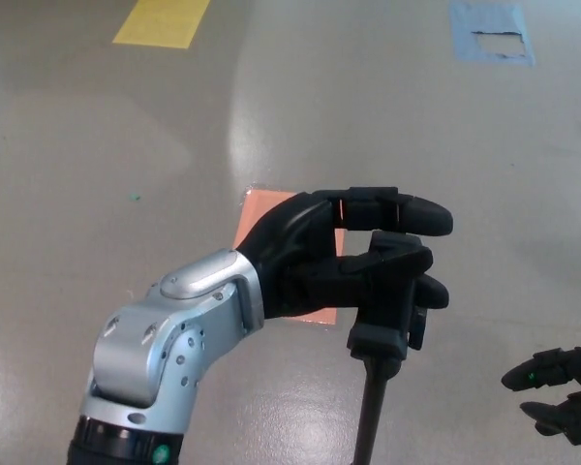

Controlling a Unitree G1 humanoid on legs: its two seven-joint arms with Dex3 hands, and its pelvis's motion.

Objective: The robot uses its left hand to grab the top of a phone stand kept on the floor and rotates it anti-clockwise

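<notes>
The phone stand (385, 325), a black clamp head on a thin dark pole running down out of frame, sits inside the left hand (353, 266), whose lower fingers wrap its top while one finger juts above. Grasp looks made; the anti-clockwise turn appears outstanding (an orange floor patch (257, 218) lies behind the hand).

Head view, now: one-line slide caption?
Left hand shut on the phone stand top above an orange floor patch; right hand idle at lower right.
</notes>
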